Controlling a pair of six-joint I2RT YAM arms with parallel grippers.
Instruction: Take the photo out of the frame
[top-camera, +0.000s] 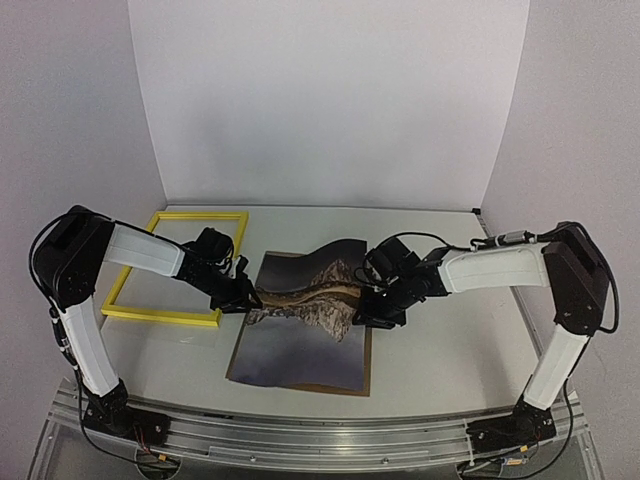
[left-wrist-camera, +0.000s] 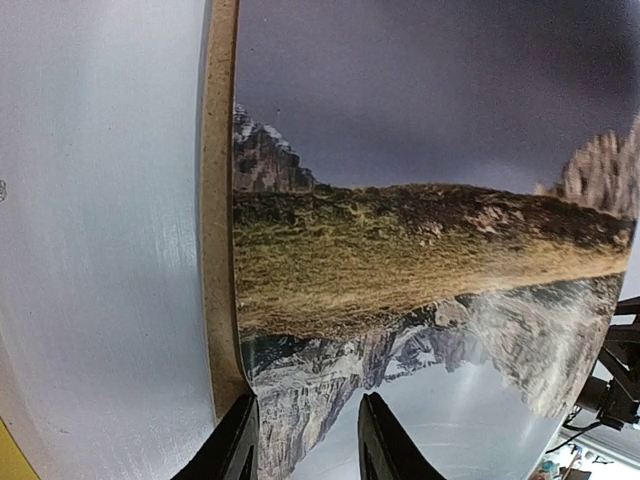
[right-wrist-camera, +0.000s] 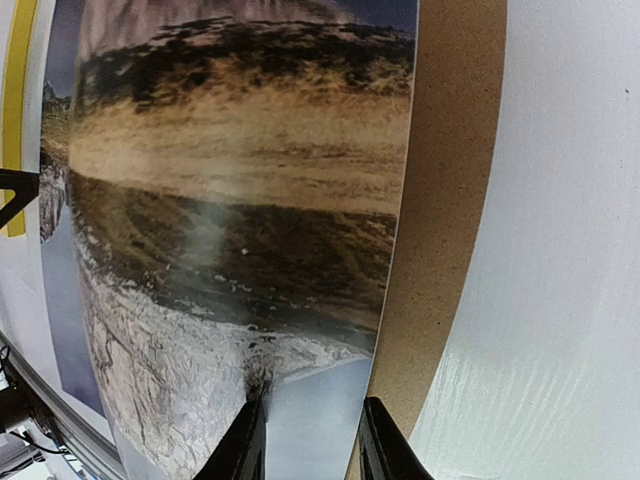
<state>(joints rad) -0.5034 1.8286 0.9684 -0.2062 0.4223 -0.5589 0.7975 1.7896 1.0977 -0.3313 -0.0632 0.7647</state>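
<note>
Currently: photo (top-camera: 300, 340), already out of the frame (top-camera: 160, 316), lies on the backing (right-wrist-camera: 440, 200) mid-table, humped into a ridge between your grippers. It should handle as light, thin, floppy and glossy-slick, and it will likely crease easily. Take it gently by a free edge.

- Left gripper (left-wrist-camera: 310, 445): jaws slightly apart at the photo's edge, clamping nothing.
- Right gripper (right-wrist-camera: 310, 440): likewise.
- Frame: empty, lying to the left.
</note>
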